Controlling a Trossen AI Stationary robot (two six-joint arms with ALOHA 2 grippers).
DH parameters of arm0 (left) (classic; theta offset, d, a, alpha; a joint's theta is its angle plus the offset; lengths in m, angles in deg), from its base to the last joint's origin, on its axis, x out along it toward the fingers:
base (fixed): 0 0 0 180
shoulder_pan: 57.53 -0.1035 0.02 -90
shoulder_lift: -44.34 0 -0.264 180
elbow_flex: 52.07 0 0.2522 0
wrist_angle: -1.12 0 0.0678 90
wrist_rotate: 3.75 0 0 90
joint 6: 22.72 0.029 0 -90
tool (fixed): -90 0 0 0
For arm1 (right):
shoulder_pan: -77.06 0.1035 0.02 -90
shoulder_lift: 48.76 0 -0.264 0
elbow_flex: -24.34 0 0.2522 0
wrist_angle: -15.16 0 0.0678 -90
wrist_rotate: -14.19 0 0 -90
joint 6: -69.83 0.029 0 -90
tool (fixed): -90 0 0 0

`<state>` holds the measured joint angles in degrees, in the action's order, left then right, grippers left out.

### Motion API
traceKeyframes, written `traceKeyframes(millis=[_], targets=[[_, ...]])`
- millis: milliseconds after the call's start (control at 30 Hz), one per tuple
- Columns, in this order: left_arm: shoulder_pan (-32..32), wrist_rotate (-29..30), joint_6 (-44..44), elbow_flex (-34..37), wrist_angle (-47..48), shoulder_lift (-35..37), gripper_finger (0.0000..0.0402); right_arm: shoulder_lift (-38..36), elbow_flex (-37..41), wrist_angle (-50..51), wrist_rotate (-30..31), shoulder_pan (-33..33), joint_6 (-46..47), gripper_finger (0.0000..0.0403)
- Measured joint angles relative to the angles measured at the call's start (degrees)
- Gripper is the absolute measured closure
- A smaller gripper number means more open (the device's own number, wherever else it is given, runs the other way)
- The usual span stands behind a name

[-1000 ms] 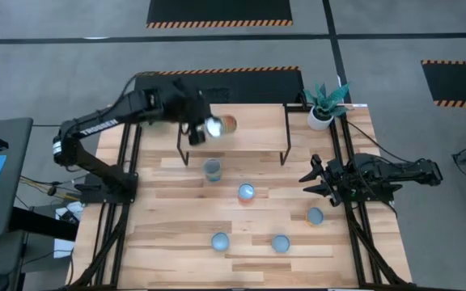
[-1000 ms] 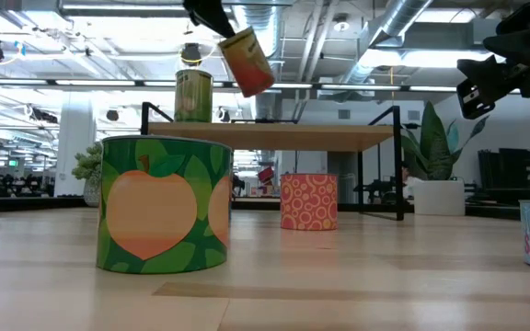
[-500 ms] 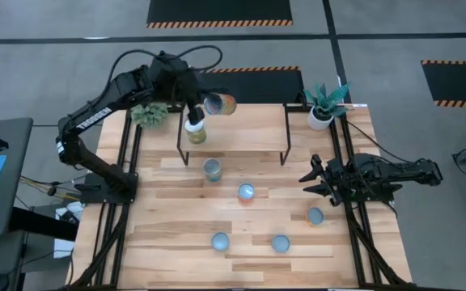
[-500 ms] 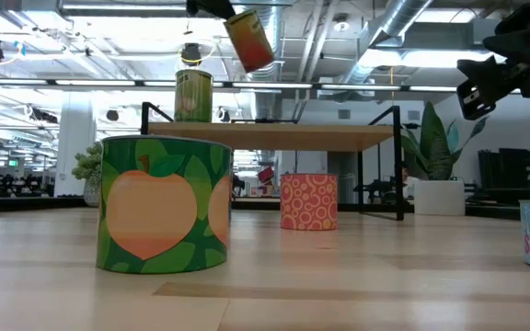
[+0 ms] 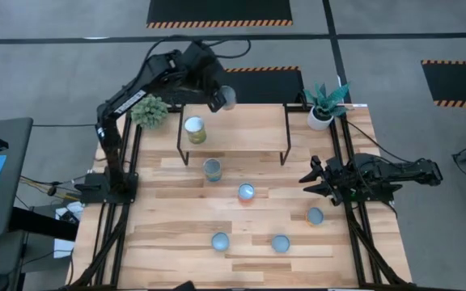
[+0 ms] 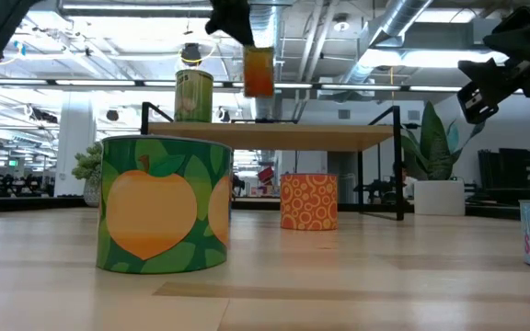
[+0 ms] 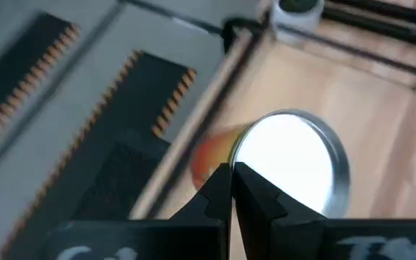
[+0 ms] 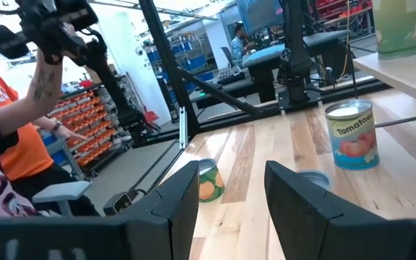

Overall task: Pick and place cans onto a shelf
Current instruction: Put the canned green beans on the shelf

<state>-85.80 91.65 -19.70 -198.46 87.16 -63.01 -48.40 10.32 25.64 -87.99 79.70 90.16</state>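
Observation:
My left gripper [image 5: 215,95] is raised over the far edge of the shelf [image 5: 249,136] and is shut on an orange can [image 5: 226,98] with a shiny silver top [image 7: 291,162]. In the low view this can [image 6: 259,72] hangs above the shelf board [image 6: 274,136]. A green-yellow can [image 5: 194,129] stands upright on the shelf's left part. Several more cans stand on the table, among them one at the shelf's near side [image 5: 211,168] and a blue-topped one [image 5: 246,192]. My right gripper [image 5: 314,179] waits open at the table's right edge, with nothing between its fingers. My left gripper pinches the rim of the can's silver top [image 7: 245,167] between its two fingertips, which nearly meet. The fingers come slanting down from above. The can hangs below them, about upright, clear of the shelf and the table.
A white pot with a plant [image 5: 322,113] stands at the shelf's far right, a green bushy plant [image 5: 148,111] at its far left. Cans stand in the near half of the table [image 5: 219,241] [image 5: 280,242] [image 5: 315,216]. A person [image 8: 6,130] shows beyond the table.
My left gripper has risen and gone toward the table's far edge and a little right, rolling its wrist, still shut on the orange can. The can, tilted over the shelf before, now hangs about upright above the shelf's far edge.

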Motion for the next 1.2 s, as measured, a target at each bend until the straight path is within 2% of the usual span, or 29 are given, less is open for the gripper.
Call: traceKeyframes(millis=[200, 467, 967, 1200], targets=[[-1.85, -1.11, -2.69, 0.77, 3.09, -1.78, 0.0402, 0.0, 0.0, 0.07, -0.12, 0.0, 0.93, 0.0221], [-0.39, -2.36, -6.4, 0.68, 5.61, -1.51, 0.0402, 0.0, -0.02, 0.17, -0.17, 0.0, 0.86, 0.0221], [5.94, -1.47, -14.09, 0.68, 8.24, -1.51, 0.0402, 0.0, 0.0, 0.31, -0.24, 0.0, 0.97, 0.0221], [8.94, -1.32, -13.14, 0.68, 9.36, -1.51, 0.0402, 0.0, -0.01, 0.31, -0.26, 0.0, 2.15, 0.0221]])
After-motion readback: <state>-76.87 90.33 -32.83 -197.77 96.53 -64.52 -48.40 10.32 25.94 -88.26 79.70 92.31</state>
